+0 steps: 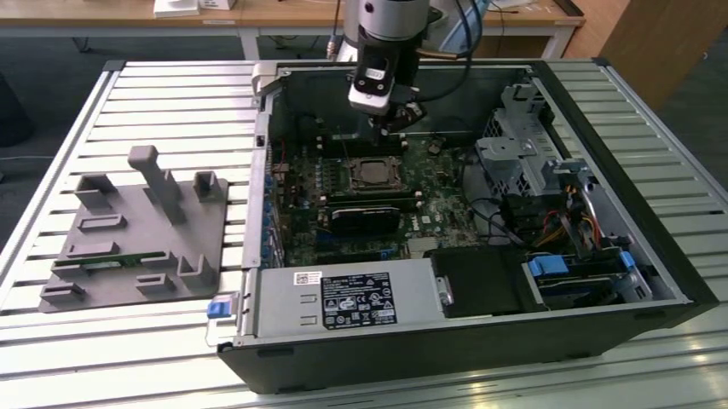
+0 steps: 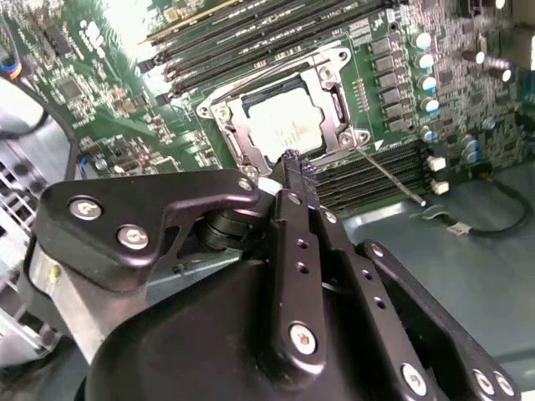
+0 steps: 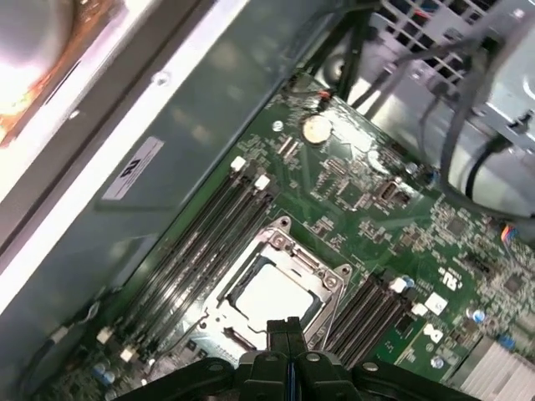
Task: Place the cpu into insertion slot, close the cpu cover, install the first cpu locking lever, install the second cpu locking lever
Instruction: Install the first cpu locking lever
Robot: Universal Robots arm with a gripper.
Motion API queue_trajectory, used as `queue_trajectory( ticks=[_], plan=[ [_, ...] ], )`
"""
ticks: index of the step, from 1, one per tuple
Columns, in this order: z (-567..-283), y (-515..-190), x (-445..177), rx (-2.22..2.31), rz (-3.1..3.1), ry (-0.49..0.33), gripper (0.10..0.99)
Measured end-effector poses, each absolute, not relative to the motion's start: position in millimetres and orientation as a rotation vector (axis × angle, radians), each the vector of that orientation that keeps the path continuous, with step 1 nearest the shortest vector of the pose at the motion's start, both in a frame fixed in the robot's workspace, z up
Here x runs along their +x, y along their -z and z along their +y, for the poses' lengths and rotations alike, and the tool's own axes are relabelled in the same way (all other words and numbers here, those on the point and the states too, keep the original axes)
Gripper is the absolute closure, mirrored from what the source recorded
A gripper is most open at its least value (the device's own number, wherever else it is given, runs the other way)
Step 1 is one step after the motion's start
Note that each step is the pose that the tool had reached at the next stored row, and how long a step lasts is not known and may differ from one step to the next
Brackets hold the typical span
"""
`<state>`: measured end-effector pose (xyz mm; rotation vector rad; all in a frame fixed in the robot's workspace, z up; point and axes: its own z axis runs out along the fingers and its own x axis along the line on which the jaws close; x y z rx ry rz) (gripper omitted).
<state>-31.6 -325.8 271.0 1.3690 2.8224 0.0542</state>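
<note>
Claw (image 2: pixel 292 163): fingers pressed together, gripping nothing. It hangs inside the open case (image 1: pixel 478 341) on the desk (image 1: pixel 170 102), above the slot (image 1: pixel 353 173).

Cpu (image 2: pixel 282 125): lies flat and square in the slot, its pale top showing in both wrist views. Placement appears done.

Cover (image 2: pixel 236 138): the silver frame lies down around the cpu, with the chip showing through its window. Whether it is fully seated cannot be told.

Lever (image 2: pixel 390 177): 1 thin wire rod angles away from the slot corner across the board (image 3: pixel 376 217) and looks unlatched.

Handling, as judged: the cpu is light, stiff and thin, with a fragile contact face – take it by 2 opposite edges only. The cover is thin hinged sheet that bends easily, so press on the frame, never the chip. The lever is springy wire – engage it near its free end.
</note>
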Motion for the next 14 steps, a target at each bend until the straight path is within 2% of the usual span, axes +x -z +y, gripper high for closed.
queue_trajectory(
  ticks=[14],
  plan=[
    [-325.8,-269.5,-31.6,1.0,2.978,-0.055,0.98]
  ],
)
